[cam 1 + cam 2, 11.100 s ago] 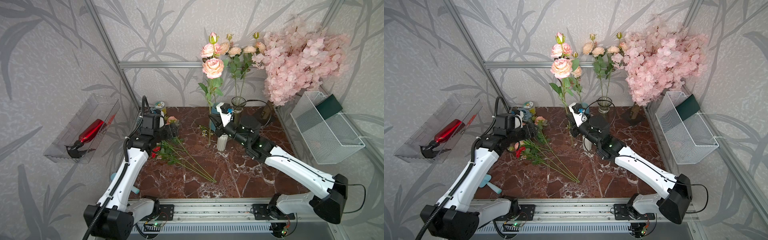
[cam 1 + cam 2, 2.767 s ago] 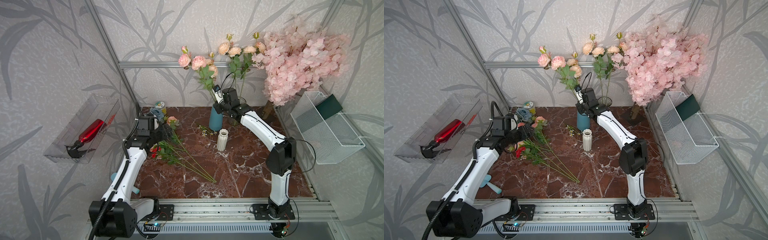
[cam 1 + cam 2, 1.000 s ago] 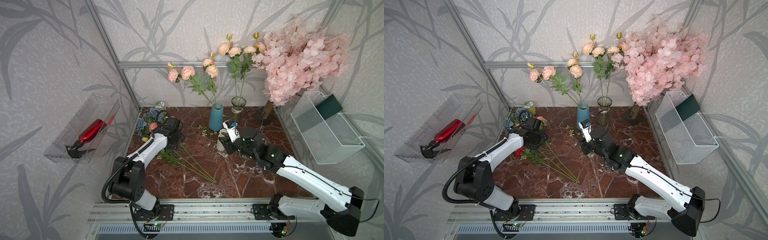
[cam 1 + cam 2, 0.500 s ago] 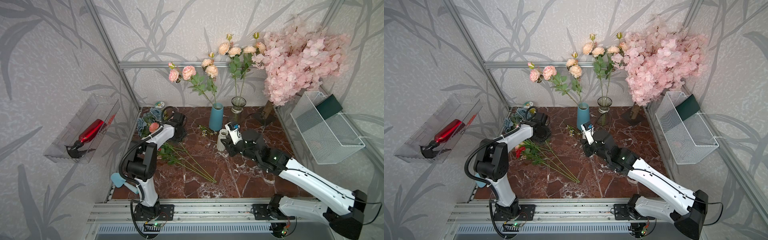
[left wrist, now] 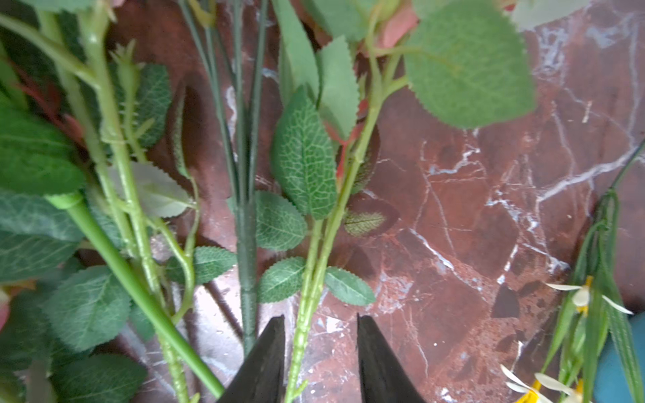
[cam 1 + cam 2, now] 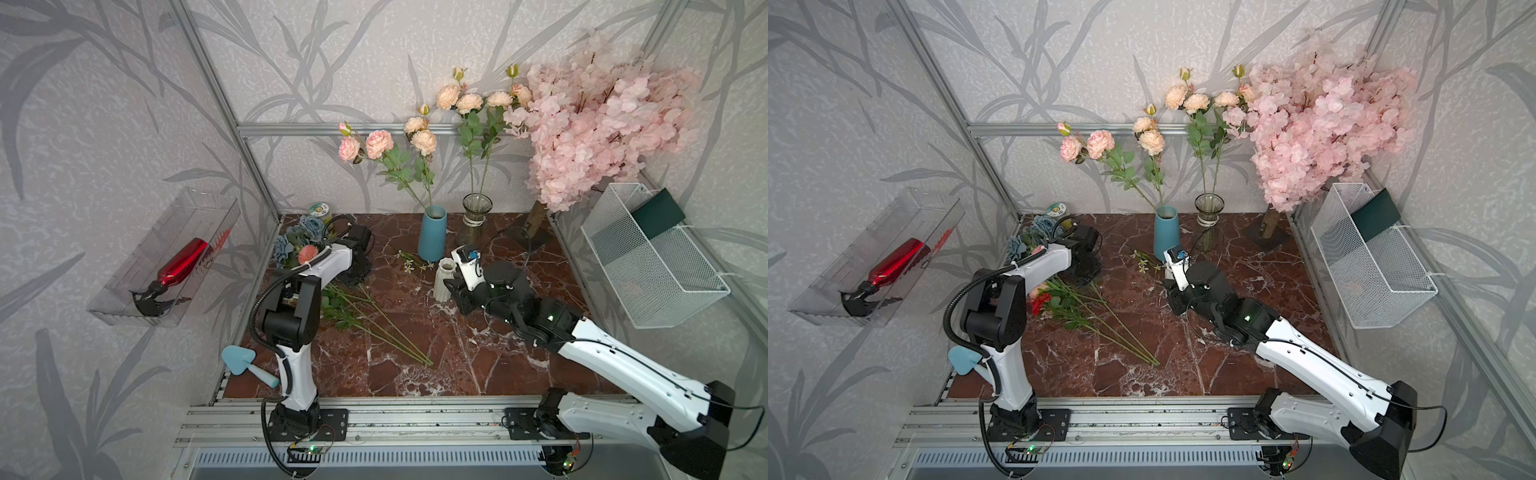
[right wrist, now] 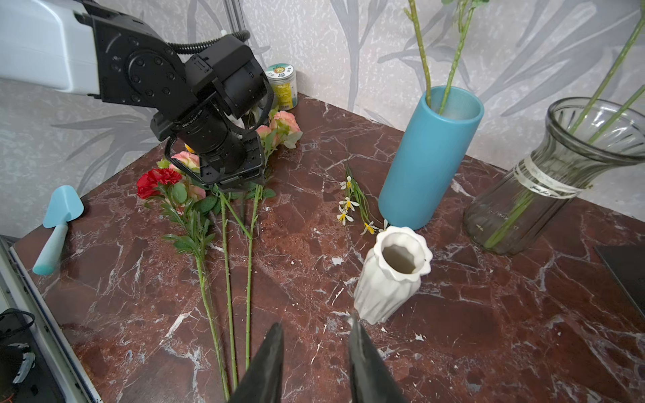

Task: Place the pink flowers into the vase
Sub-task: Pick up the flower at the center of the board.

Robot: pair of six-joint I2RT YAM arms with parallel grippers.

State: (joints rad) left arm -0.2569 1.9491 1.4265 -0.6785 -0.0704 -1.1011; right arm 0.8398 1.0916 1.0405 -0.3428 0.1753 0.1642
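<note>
Straddling pink flower stem (image 5: 328,237), left end effector (image 5: 319,316) part-open

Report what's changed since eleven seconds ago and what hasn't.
The right gripper set the pink flowers it held into the blue vase, let go and drew back beside the white vase, empty. The left gripper shifted along the pile and now straddles a loose stem, jaws apart. Glass vase, white vase and blossom tree stayed put.

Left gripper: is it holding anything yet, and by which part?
Nothing is held yet. The left gripper straddles a pink-flower stem just below its leaves, but the jaws stand apart with a clear gap, not closed on it.
</note>
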